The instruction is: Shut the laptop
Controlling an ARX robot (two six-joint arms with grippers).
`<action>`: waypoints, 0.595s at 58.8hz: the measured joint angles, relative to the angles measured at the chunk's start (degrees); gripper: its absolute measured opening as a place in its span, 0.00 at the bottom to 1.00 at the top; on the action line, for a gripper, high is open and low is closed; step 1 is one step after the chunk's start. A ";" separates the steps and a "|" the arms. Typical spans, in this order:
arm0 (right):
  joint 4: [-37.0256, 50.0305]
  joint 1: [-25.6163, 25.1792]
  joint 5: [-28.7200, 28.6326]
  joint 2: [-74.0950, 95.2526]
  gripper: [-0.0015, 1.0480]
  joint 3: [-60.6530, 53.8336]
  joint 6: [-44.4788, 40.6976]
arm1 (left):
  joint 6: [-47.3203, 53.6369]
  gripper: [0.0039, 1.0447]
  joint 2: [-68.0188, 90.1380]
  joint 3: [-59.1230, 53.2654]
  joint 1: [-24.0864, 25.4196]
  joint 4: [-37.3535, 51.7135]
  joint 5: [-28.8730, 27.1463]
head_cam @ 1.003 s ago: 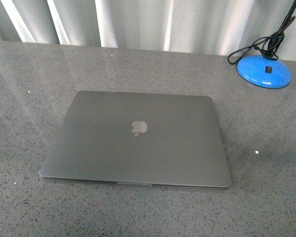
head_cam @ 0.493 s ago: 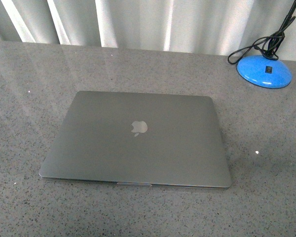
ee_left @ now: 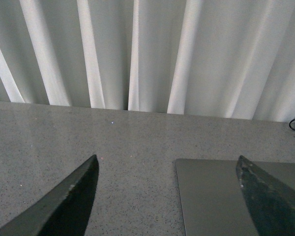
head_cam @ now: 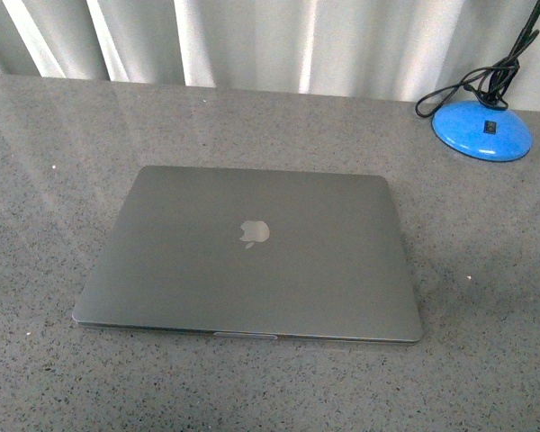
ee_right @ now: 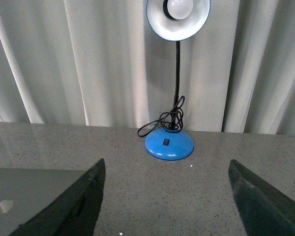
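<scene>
Both grippers, left (ee_left: 167, 196) and right (ee_right: 167, 196), hang with fingers spread wide, holding nothing. Laptop (head_cam: 252, 256) lies lid-up mid-bench (head_cam: 54, 126), looks closed already. Main risk I'd guess: a careless retreat clipping the blue lamp (ee_right: 169, 142).

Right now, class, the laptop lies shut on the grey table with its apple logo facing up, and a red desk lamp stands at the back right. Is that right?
Not quite: the desk lamp is blue, not red, as the front view and the right wrist view both show. The rest holds: the laptop lies shut on the grey table with its apple logo facing up, and the lamp stands at the back right.
</scene>
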 joint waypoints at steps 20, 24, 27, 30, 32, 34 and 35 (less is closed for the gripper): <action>0.00 0.00 0.00 0.00 0.90 0.00 0.33 | 0.13 0.94 0.00 0.00 0.00 0.00 0.00; 0.00 0.00 0.00 0.00 0.90 0.00 0.35 | 0.13 0.94 0.00 0.00 0.00 0.00 0.00; 0.00 0.00 0.00 0.00 0.90 0.00 0.35 | 0.13 0.94 0.00 0.00 0.00 0.00 0.00; 0.00 0.00 0.00 0.00 0.90 0.00 0.35 | 0.13 0.94 0.00 0.00 0.00 0.00 0.00; 0.00 0.00 0.00 0.00 0.90 0.00 0.35 | 0.13 0.94 0.00 0.00 0.00 0.00 0.00; 0.00 0.00 0.00 0.00 0.90 0.00 0.35 | 0.13 0.94 0.00 0.00 0.00 0.00 0.00; 0.00 0.00 0.00 0.00 0.90 0.00 0.35 | 0.13 0.94 0.00 0.00 0.00 0.00 0.00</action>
